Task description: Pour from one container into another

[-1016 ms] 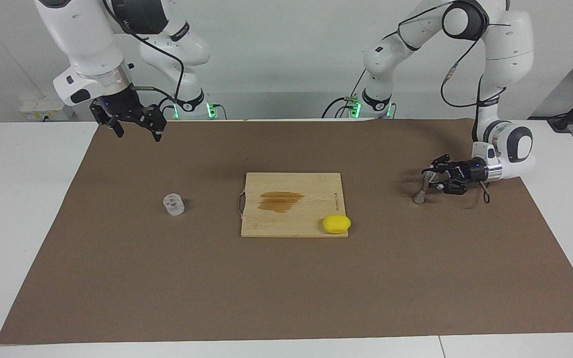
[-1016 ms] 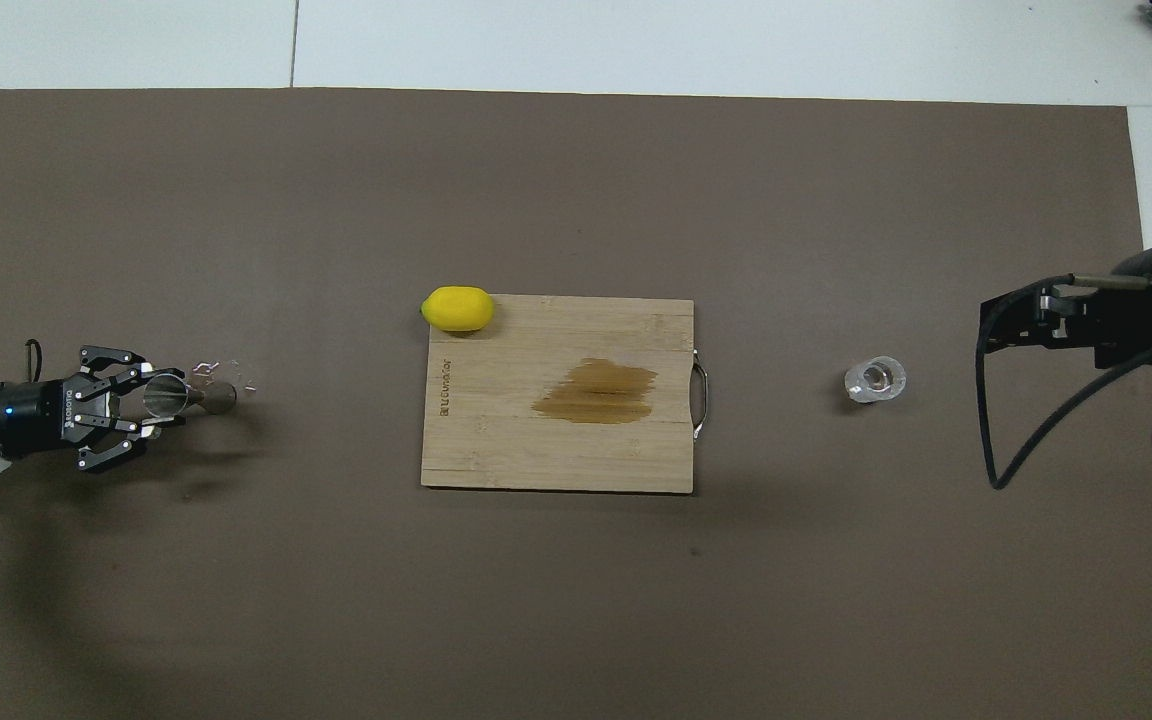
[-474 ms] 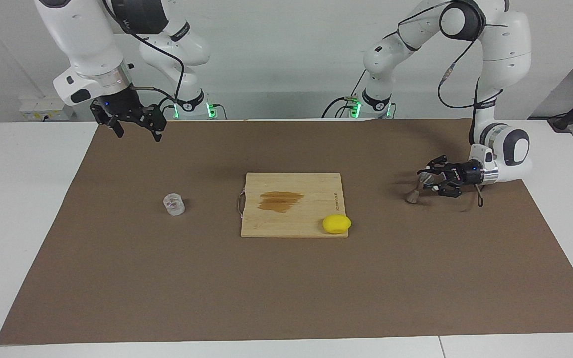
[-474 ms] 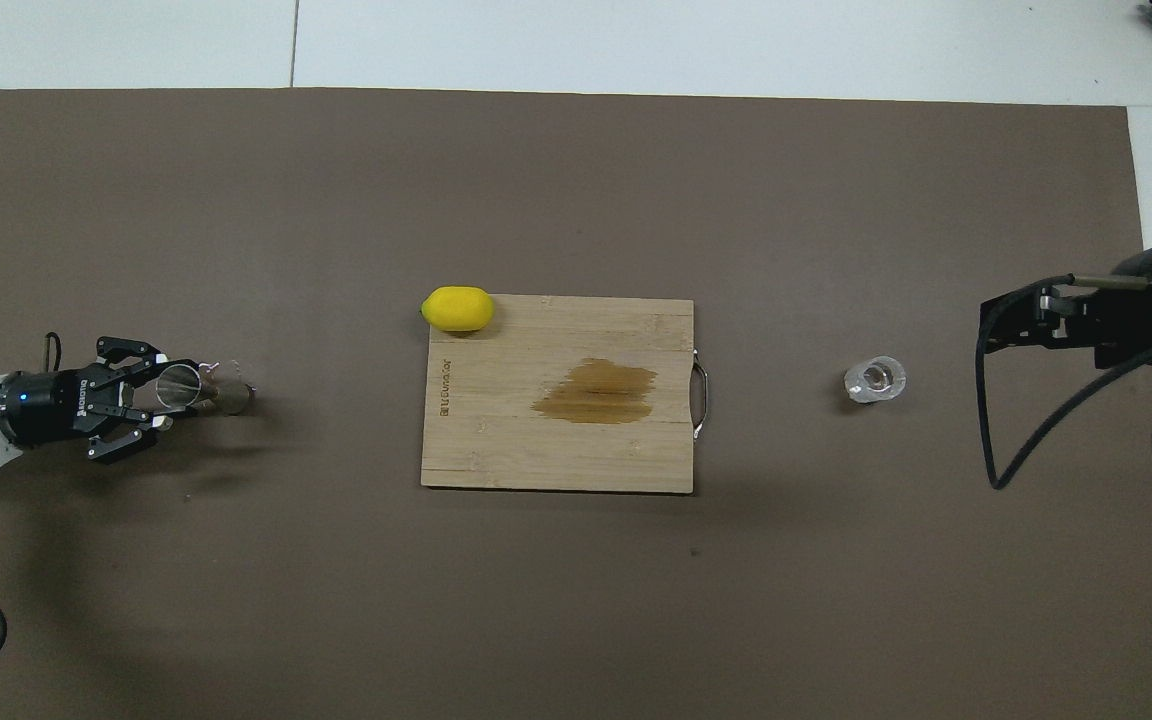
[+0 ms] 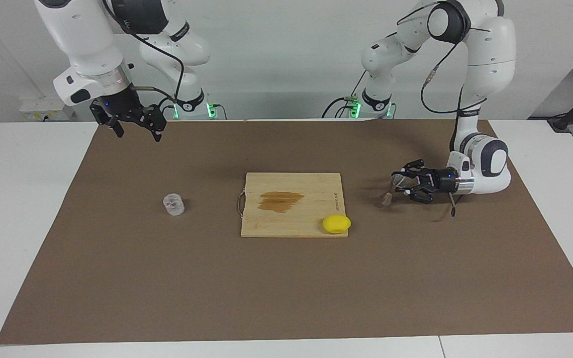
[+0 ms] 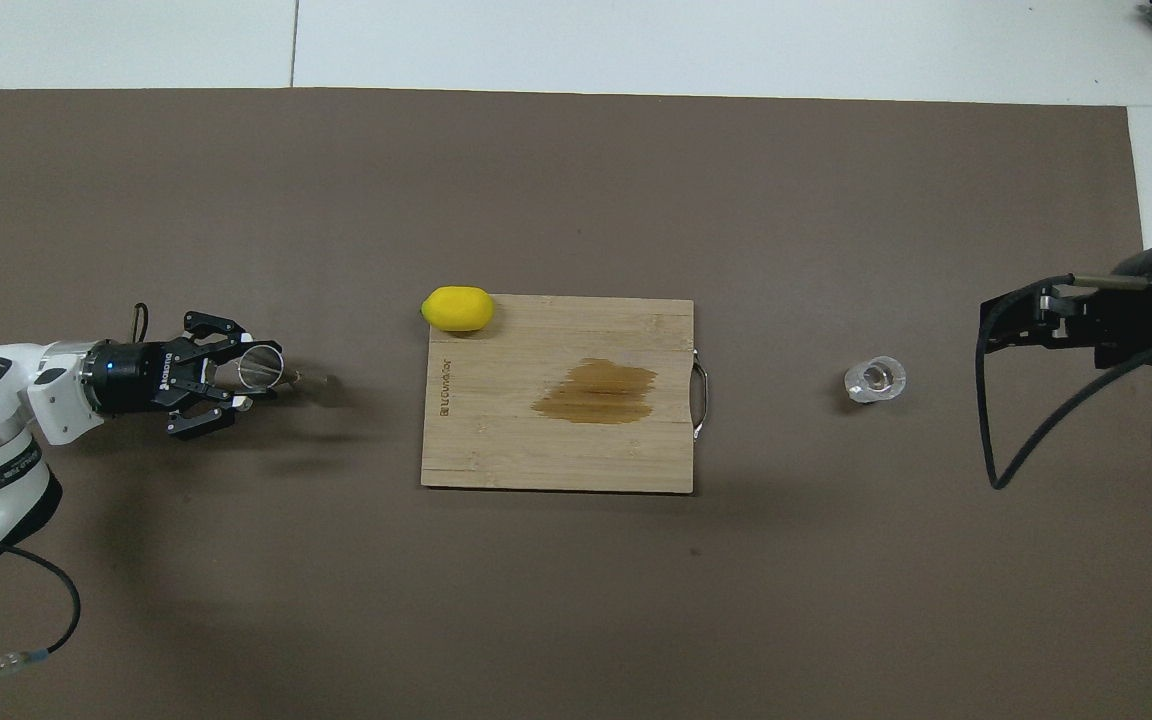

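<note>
While your left gripper (image 5: 400,183) carries the small silvery metal jigger (image 5: 392,191) low over the brown paper mat (image 5: 286,288), hold it level and bring it to the cup's side rather than over it, since the task pours between these two vessels and the cup stands well apart, toward the right arm's end of the tabletop (image 5: 23,199). The left jaws are clamped on the jigger's upper cone, with the lower cone hanging slantwise toward the mat; I judge a tilted hourglass of smooth metal could slip in that grip, so move it slowly and right it before you set it down.

Taking shapes from largest to smallest: the mat is matte and flat, covering most of the white tabletop. At its middle lies the rectangular pale bamboo cutting board (image 5: 291,219), with a dark stain and a thin metal handle. A smooth yellow lemon (image 5: 336,223) sits at one corner of the board, so keep the jigger's path off it. The small squat clear glass cup (image 5: 173,204) stands upright on the mat, thick-walled and slick.

Your right gripper (image 5: 135,125) waits high over the mat's right end, jaws spread wide and empty.
</note>
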Controlling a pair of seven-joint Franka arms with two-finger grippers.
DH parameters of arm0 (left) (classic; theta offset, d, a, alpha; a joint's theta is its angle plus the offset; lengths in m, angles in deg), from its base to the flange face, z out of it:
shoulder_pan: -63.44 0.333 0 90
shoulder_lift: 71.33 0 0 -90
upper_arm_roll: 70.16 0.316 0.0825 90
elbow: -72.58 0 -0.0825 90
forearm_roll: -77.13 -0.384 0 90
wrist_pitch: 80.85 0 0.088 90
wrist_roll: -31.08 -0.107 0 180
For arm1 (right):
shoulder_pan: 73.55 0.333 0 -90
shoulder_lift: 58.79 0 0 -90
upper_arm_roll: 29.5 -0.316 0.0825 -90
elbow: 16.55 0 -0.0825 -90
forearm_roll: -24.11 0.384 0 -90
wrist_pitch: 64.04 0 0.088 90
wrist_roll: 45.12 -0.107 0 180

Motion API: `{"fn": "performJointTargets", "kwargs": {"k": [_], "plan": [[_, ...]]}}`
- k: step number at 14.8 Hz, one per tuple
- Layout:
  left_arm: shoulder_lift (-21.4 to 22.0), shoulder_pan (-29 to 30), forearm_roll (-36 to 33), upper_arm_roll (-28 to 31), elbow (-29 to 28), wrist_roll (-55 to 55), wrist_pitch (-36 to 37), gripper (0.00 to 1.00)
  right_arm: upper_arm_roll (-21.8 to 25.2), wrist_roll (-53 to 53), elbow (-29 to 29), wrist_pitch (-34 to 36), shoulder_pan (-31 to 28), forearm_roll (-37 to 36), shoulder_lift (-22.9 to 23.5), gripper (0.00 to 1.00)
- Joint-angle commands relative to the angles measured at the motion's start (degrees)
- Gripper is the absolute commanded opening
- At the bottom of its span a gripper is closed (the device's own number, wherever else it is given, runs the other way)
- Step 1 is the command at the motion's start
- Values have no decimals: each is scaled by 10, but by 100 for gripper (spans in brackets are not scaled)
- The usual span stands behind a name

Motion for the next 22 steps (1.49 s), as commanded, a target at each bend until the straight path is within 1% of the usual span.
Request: {"fn": "performJointTargets", "kwargs": {"k": [1, 5, 10, 13, 17, 22], "plan": [[4, -30, 30, 7, -9, 24, -11, 28, 3, -3, 3, 8, 0, 10, -1, 100], [17, -81, 85, 7, -35, 50, -44, 27, 3, -3, 3, 8, 0, 10, -1, 100], [26, -152, 164, 6, -51, 60, -82, 27, 3, -3, 3, 8, 0, 10, -1, 100], [26, -189, 210, 6, -53, 62, -109, 27, 3, -3, 3, 8, 0, 10, -1, 100], [24, -256, 300, 6, -52, 61, -156, 27, 5, -2, 2, 9, -1, 10, -2, 100], [22, -309, 358, 7, -49, 42, -200, 27, 5, -8, 2, 7, -5, 11, -4, 99]]}}
